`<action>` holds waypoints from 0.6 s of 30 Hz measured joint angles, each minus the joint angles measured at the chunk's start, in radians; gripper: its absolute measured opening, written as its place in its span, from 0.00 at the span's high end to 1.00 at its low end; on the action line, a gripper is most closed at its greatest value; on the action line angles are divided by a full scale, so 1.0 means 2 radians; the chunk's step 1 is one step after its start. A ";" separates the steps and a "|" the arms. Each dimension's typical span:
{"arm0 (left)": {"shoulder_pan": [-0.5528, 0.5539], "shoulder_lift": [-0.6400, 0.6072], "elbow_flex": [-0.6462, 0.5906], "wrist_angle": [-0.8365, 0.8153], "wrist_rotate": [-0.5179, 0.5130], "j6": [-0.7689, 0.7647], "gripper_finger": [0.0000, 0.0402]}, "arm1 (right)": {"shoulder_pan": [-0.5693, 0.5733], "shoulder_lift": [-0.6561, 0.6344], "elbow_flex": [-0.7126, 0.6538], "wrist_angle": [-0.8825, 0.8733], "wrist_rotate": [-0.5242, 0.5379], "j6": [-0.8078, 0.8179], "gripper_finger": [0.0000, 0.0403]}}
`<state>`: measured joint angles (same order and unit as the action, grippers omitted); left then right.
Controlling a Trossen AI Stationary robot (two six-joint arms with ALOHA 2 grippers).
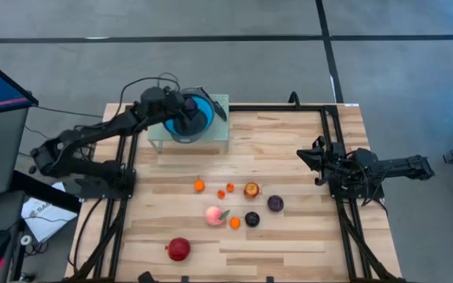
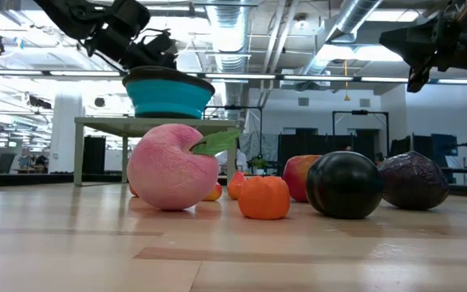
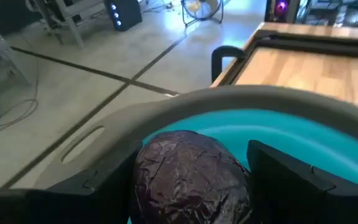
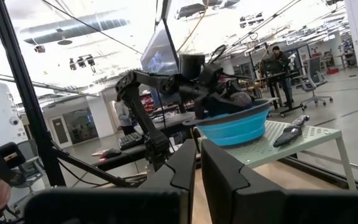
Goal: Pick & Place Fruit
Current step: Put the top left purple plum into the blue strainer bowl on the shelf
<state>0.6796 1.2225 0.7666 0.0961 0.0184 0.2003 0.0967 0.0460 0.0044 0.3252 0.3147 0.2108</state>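
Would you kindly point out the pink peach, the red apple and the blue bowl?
pink peach (image 1: 214, 215), high view, middle of its top.
red apple (image 1: 178, 249), high view, middle of its top.
blue bowl (image 2: 169, 96), low view, outer wall.

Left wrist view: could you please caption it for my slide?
Left gripper holds a dark purple plum above the blue bowl.

One red apple, one peach, three plums, four small oranges, one blue bowl

The left pincer grips a dark purple plum over the blue bowl.
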 joint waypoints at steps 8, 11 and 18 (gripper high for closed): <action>0.001 0.001 0.000 -0.006 -0.051 0.002 0.30 | 0.000 0.000 0.000 0.000 0.000 0.000 0.95; 0.000 0.011 0.000 -0.009 -0.051 -0.001 0.28 | 0.000 0.000 0.000 0.000 0.000 0.000 0.95; 0.000 0.039 0.000 -0.011 -0.053 -0.002 0.27 | 0.001 0.000 0.000 -0.001 0.000 0.000 0.95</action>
<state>0.6795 1.3002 0.7662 0.0740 -0.0872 0.1960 0.0978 0.0460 0.0044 0.3233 0.3145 0.2108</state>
